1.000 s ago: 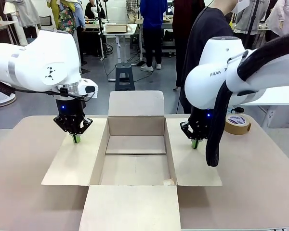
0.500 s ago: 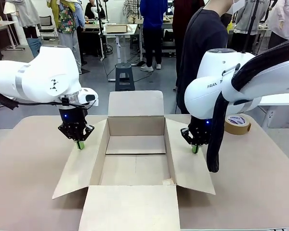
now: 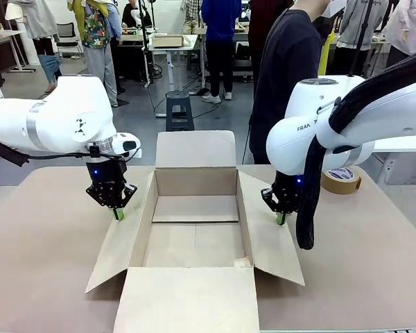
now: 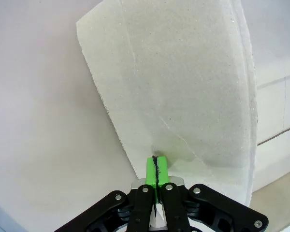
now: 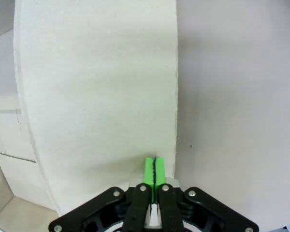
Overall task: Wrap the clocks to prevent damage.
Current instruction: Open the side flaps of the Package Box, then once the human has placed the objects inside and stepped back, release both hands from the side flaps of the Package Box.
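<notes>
The clocks are out of view. An open cardboard carton [image 3: 194, 182] stands mid-table with nothing visible inside. My left gripper [image 3: 118, 214] is shut, its green tips touching the outer part of the carton's left flap [image 3: 128, 243], which tilts downward. In the left wrist view the shut left gripper [image 4: 155, 164] meets that flap [image 4: 183, 87] near its edge. My right gripper [image 3: 281, 218] is also shut, its tips against the lowered right flap [image 3: 270, 243]. The right wrist view shows the closed right gripper [image 5: 154, 166] on the flap [image 5: 101, 82].
A brown tape roll [image 3: 341, 179] lies on the table at the right, behind my right arm. The carton's front flap [image 3: 187, 298] lies flat toward me and the back flap [image 3: 195, 148] stands up. A person in a dark top [image 3: 291, 69] stands at the far side.
Both grippers have moved down. The left and right flaps have gone down from lying flat to tilting downward.
</notes>
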Tool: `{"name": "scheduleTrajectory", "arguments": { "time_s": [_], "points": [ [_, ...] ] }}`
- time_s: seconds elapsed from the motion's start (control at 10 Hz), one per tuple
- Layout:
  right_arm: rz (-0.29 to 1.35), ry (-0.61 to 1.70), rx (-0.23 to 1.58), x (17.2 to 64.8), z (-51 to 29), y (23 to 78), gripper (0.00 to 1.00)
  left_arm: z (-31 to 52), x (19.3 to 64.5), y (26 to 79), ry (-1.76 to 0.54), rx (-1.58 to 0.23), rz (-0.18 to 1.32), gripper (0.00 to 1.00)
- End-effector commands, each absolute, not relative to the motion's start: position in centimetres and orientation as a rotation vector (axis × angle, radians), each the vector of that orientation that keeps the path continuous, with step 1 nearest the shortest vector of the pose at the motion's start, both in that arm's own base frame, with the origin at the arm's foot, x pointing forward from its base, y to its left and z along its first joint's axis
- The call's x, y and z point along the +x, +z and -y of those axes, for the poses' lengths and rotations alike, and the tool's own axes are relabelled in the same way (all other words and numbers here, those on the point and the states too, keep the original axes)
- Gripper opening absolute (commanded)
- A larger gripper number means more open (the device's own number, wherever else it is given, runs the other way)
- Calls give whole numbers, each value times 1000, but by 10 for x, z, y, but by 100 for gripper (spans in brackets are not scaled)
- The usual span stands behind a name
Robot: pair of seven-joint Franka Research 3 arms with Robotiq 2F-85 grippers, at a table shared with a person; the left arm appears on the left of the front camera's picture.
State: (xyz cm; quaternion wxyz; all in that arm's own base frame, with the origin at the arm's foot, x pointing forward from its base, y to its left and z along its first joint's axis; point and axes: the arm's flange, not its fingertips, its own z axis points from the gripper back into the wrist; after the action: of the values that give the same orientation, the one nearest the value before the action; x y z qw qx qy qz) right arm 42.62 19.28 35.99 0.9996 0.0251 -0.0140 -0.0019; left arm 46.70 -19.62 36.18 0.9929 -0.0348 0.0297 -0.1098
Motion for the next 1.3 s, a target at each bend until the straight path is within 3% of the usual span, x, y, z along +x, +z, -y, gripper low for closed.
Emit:
{"name": "scheduleTrajectory", "arguments": {
  "time_s": [0.0, 1.2],
  "points": [
    [27, 0, 45, 425, -194, 361, 1, 197, 466, 362, -228, -62, -58, 0],
    [27, 0, 45, 425, -194, 361, 1, 197, 466, 362, -228, -62, -58, 0]
  ]
}}
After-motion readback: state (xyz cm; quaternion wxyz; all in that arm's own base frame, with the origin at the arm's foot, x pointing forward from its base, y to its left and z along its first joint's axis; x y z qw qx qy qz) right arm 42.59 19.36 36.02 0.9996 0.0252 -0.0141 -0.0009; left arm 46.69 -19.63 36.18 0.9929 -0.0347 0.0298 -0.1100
